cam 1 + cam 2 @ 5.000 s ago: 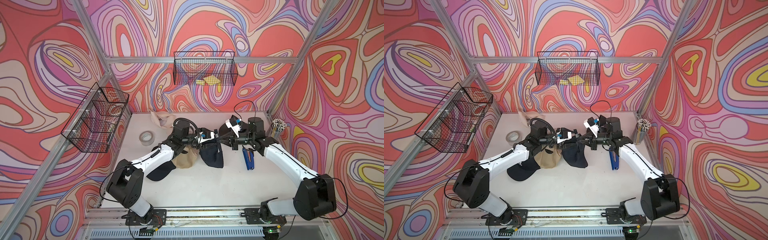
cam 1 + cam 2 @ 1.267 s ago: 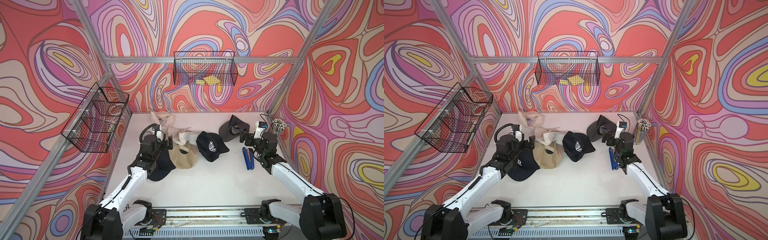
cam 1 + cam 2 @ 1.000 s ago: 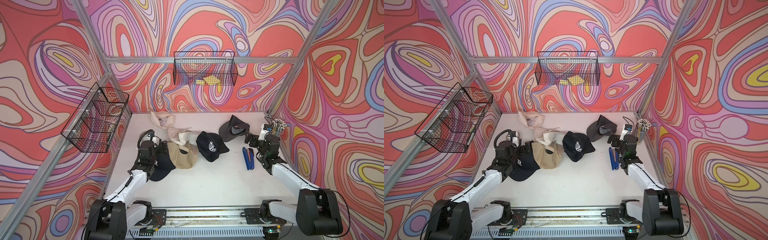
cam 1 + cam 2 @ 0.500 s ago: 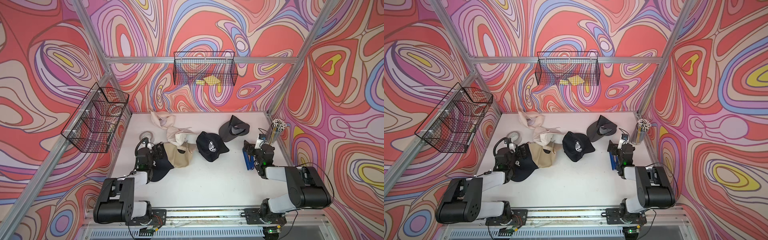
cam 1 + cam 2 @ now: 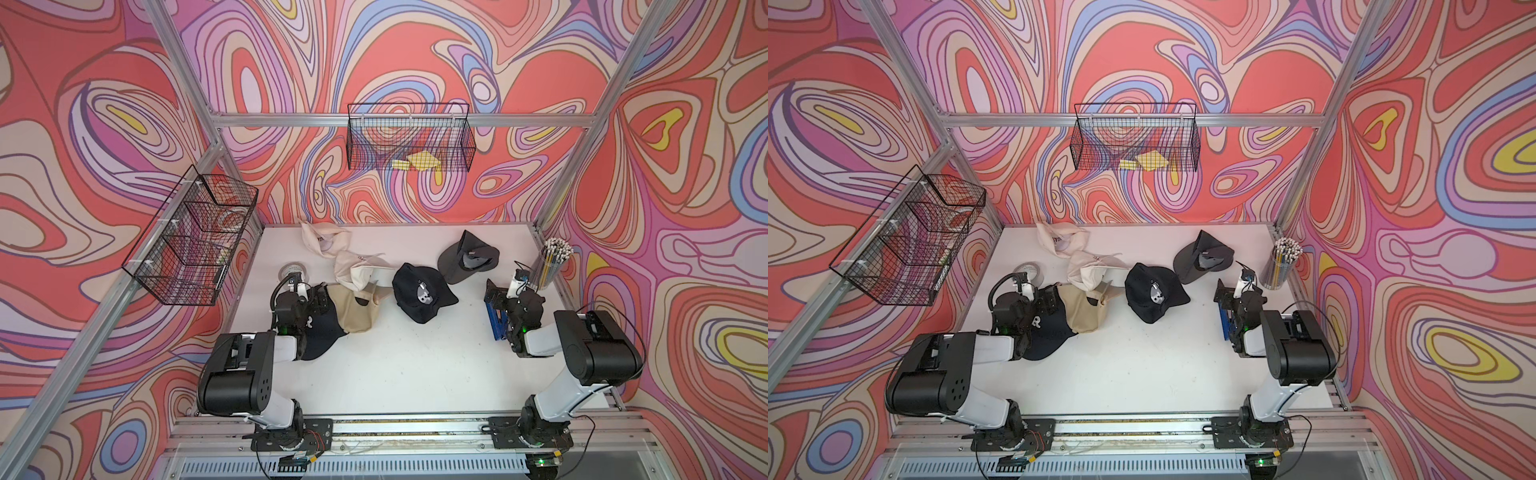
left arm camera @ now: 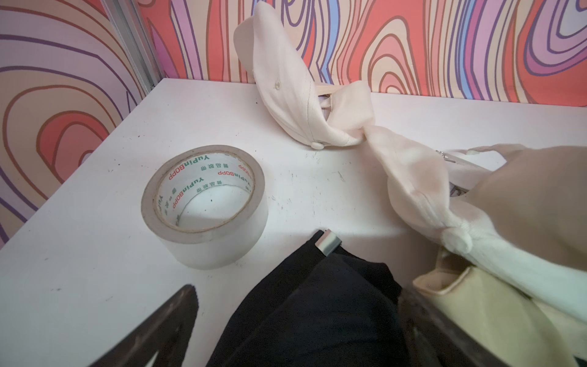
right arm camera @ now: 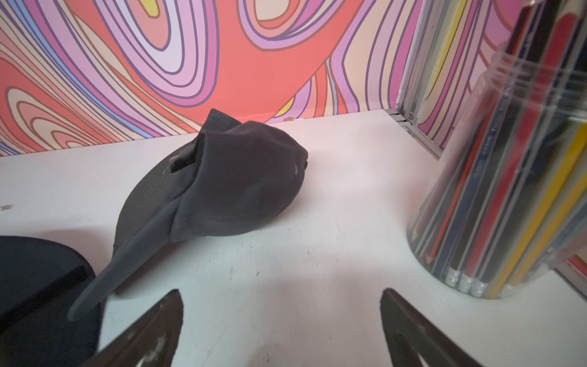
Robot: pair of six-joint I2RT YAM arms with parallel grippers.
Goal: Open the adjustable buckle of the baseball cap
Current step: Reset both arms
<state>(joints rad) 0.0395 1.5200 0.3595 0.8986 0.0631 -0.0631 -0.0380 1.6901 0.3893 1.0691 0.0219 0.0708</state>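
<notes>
White tabletop (image 5: 395,374) holds the black baseball cap (image 5: 422,293) at mid-frame in both top views, its likely buckle (image 5: 421,286) glinting on top, between two empty grippers with jaws spread wide; the right gripper (image 7: 279,295) looks somewhat nearer than the left gripper (image 6: 297,292).

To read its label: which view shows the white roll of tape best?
Left wrist view: the white roll of tape is close, whole, its print readable. In both top views it is small, partly behind the left arm. The right wrist view lacks it.
</notes>
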